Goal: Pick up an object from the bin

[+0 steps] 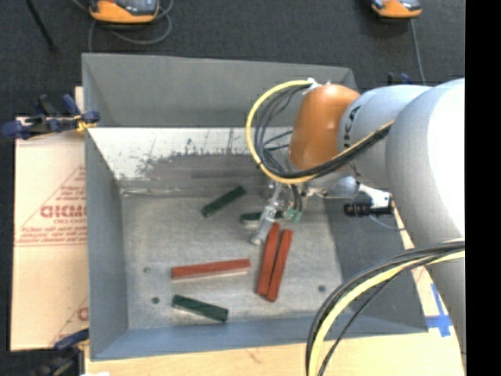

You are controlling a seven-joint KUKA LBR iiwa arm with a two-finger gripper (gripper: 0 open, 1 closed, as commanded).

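Across the middle of the frame, the grey bin (106, 233) is holding a few loose sticks spread over its floor. Lowest and furthest left, a dark green bar (200, 309) is lying near the front wall, tilting slightly down toward the right. Just above it, a flat red bar (210, 270) is lying almost level across the floor. Higher up, a green stick (223, 201) is slanting up to the right, and a small green piece (250, 218) is resting just beside the gripper. The gripper (272, 219) is hanging over the middle of the floor, right at the upper end of a pair of red bars (273, 266). These two bars are lying side by side, touching. Their long axis is running nearly up and down the frame, leaning a little to the right, and the top end is pointing at the gripper. Whether the gripper is open or closed cannot be told. Its orange cover (321, 124) and looping cables are filling the upper right.
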